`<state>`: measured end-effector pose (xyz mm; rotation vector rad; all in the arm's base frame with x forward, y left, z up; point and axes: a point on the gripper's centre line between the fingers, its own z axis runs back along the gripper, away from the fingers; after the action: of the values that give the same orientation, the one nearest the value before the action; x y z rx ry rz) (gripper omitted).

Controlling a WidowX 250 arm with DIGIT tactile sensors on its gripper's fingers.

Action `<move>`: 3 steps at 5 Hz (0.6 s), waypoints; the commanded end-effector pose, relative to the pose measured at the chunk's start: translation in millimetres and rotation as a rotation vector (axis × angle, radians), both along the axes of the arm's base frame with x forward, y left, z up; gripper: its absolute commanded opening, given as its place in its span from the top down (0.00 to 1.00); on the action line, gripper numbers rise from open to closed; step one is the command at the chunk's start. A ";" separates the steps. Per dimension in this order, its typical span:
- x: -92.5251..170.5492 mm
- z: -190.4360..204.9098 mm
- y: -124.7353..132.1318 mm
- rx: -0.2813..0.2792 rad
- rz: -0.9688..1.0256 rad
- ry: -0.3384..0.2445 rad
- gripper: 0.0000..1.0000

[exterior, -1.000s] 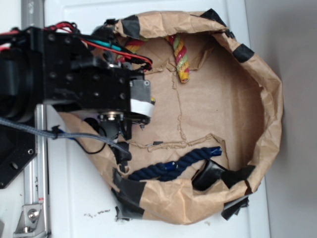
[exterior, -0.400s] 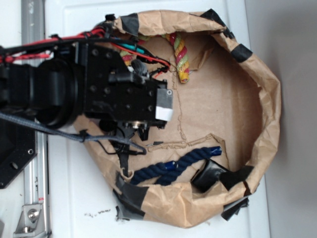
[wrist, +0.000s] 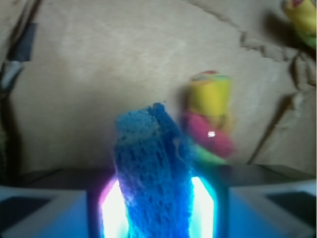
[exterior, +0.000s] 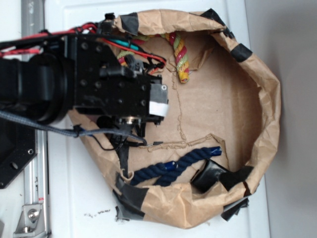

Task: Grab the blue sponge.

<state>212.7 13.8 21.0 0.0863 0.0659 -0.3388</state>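
The blue sponge (wrist: 153, 168) shows only in the wrist view, standing upright and squeezed between the two lit jaw pads. My gripper (wrist: 158, 203) is shut on it, above the brown paper floor. Just behind the sponge lies the end of the multicoloured rope (wrist: 210, 114). In the exterior view the black arm (exterior: 99, 84) reaches over the left part of the paper bag (exterior: 267, 89) and hides both the jaws and the sponge beneath it.
The multicoloured rope (exterior: 181, 59) lies at the bag's back. A dark navy rope (exterior: 173, 166) lies along the front, beside a black object (exterior: 208, 176). The bag's crumpled taped walls ring the floor. Cables (exterior: 119, 144) trail from the arm.
The arm has moved to the right, farther over the bag's floor, then settled slightly back. The ropes have not moved.
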 end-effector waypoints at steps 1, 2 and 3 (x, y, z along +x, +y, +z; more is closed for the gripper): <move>39.6 77.2 -11.5 -0.016 -0.034 -0.157 1.00; 58.1 106.5 -16.9 0.022 -0.003 -0.176 1.00; 73.7 112.4 -27.3 -0.008 0.001 -0.163 1.00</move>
<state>283.5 -8.0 119.1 0.1042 -0.0422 -0.3156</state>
